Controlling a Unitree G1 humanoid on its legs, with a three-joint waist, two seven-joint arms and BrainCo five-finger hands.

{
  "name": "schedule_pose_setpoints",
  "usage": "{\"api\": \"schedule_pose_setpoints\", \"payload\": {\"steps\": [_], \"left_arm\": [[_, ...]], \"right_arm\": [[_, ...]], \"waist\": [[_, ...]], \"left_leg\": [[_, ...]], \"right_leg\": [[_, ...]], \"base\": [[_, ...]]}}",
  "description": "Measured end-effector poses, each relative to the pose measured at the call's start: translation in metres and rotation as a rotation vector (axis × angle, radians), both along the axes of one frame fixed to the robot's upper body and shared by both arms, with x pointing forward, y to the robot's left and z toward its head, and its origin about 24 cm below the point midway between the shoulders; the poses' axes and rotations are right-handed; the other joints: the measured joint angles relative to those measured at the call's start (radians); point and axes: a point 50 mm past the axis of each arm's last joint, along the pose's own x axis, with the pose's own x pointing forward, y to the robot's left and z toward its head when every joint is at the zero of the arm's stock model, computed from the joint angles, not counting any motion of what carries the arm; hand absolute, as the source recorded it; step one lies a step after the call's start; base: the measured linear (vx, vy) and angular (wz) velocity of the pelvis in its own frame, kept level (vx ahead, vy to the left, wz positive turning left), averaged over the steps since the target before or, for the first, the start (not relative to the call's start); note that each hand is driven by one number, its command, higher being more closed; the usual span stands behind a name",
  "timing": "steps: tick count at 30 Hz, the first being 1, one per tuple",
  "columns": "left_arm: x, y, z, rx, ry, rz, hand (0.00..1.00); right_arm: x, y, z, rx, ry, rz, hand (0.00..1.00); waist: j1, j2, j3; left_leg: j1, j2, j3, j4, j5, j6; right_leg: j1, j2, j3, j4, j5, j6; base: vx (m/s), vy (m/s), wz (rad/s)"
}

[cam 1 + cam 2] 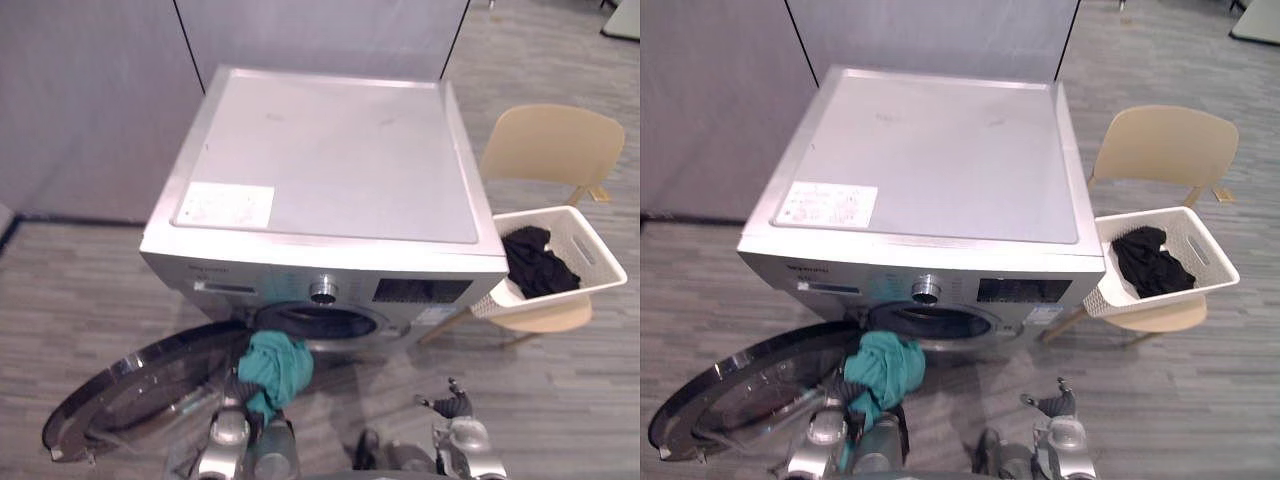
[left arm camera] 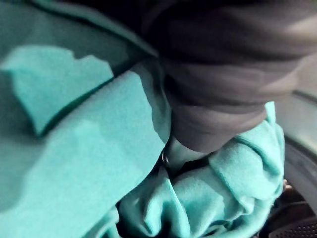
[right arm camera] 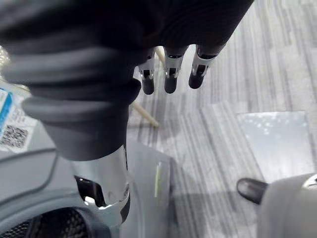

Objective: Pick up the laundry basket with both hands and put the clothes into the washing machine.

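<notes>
The left hand (image 2: 213, 89) is sunk in a teal garment (image 1: 276, 368), and its fingers are closed on it. The bundle hangs just before the drum opening (image 1: 318, 322) of the washing machine (image 1: 320, 160). Loading seems to be the step in hand, and next the cloth needs pushing past the rim. The open door (image 1: 140, 385) crowds the left. The right hand (image 3: 171, 74) hangs straight-fingered and empty. The laundry basket (image 1: 590, 240) sits on a chair (image 1: 550, 140) well apart, with dark clothes (image 1: 538, 262) inside.
</notes>
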Motion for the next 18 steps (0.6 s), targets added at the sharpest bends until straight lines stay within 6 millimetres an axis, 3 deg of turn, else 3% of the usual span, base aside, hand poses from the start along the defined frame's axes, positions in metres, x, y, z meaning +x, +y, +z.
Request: {"api": "schedule_pose_setpoints", "payload": {"steps": [1, 4, 7, 9, 10, 12, 13, 15, 16, 18], "left_arm": [[0.016, -0.005, 0.014, -0.017, -0.068, -0.009, 1.0], [0.042, -0.011, 0.041, -0.043, -0.192, 0.009, 1.0], [0.063, -0.021, 0.067, -0.063, -0.3, -0.007, 1.0], [0.089, -0.034, 0.106, -0.069, -0.447, -0.042, 1.0], [0.093, -0.037, 0.114, -0.07, -0.474, -0.049, 1.0], [0.11, -0.049, 0.159, -0.075, -0.634, -0.077, 1.0], [0.112, -0.05, 0.168, -0.078, -0.669, -0.079, 1.0], [0.121, -0.057, 0.212, -0.078, -0.824, -0.083, 1.0], [0.123, -0.057, 0.221, -0.071, -0.856, -0.08, 1.0], [0.125, -0.051, 0.268, -0.013, -1.018, -0.048, 1.0]], "right_arm": [[0.02, 0.001, 0.013, 0.0, -0.071, -0.007, 0.0], [0.053, 0.008, 0.038, -0.01, -0.201, 0.025, 0.0], [0.072, 0.011, 0.059, -0.023, -0.293, 0.027, 0.0], [0.095, 0.012, 0.087, -0.029, -0.414, 0.007, 0.0], [0.099, 0.013, 0.092, -0.03, -0.434, 0.005, 0.0], [0.113, 0.016, 0.118, -0.033, -0.544, -0.005, 0.0], [0.115, 0.016, 0.123, -0.034, -0.566, -0.007, 0.0], [0.12, 0.017, 0.141, -0.039, -0.645, -0.023, 0.0], [0.121, 0.017, 0.144, -0.037, -0.658, -0.027, 0.0], [0.123, 0.019, 0.159, -0.038, -0.732, -0.047, 0.0]], "waist": [[0.01, 0.002, 0.031], [0.017, 0.019, 0.095], [0.018, 0.02, 0.104], [0.017, 0.016, 0.139], [0.017, 0.015, 0.14], [0.014, 0.014, 0.174], [0.013, 0.014, 0.176], [0.011, 0.01, 0.181], [0.011, 0.008, 0.186], [-0.012, 0.003, 0.2]], "left_leg": [[-0.075, 0.001, 0.018, 0.066, -0.03, 0.01], [-0.211, 0.023, 0.03, 0.243, -0.114, 0.026], [-0.372, 0.053, 0.036, 0.394, -0.17, 0.039], [-0.525, 0.083, 0.04, 0.529, -0.21, 0.051], [-0.556, 0.09, 0.041, 0.554, -0.216, 0.055], [-0.681, 0.118, 0.048, 0.671, -0.246, 0.067], [-0.711, 0.126, 0.049, 0.694, -0.253, 0.07], [-0.838, 0.154, 0.047, 0.791, -0.273, 0.079], [-0.855, 0.159, 0.046, 0.808, -0.277, 0.079], [-0.942, 0.174, 0.031, 0.875, -0.284, 0.086]], "right_leg": [[-0.102, -0.019, 0.032, 0.098, -0.028, 0.016], [-0.25, -0.037, 0.084, 0.259, -0.118, 0.023], [-0.427, -0.039, 0.121, 0.416, -0.177, 0.026], [-0.601, -0.036, 0.161, 0.558, -0.213, 0.026], [-0.636, -0.035, 0.165, 0.585, -0.216, 0.027], [-0.787, -0.029, 0.205, 0.71, -0.228, 0.032], [-0.822, -0.026, 0.214, 0.733, -0.229, 0.034], [-0.966, -0.009, 0.237, 0.833, -0.231, 0.037], [-0.987, -0.004, 0.242, 0.851, -0.232, 0.038], [-1.07, 0.0, 0.247, 0.915, -0.251, 0.037]], "base": [[-0.13, 0.161, -0.35], [-0.16, 0.112, -0.38], [-0.14, 0.042, -0.31], [-0.14, 0.018, -0.39], [-0.12, 0.017, -0.33], [-0.11, 0.025, -0.37], [-0.11, 0.012, -0.37], [-0.1, -0.019, -0.32], [-0.1, -0.036, -0.24], [-0.12, -0.062, -0.1]]}}
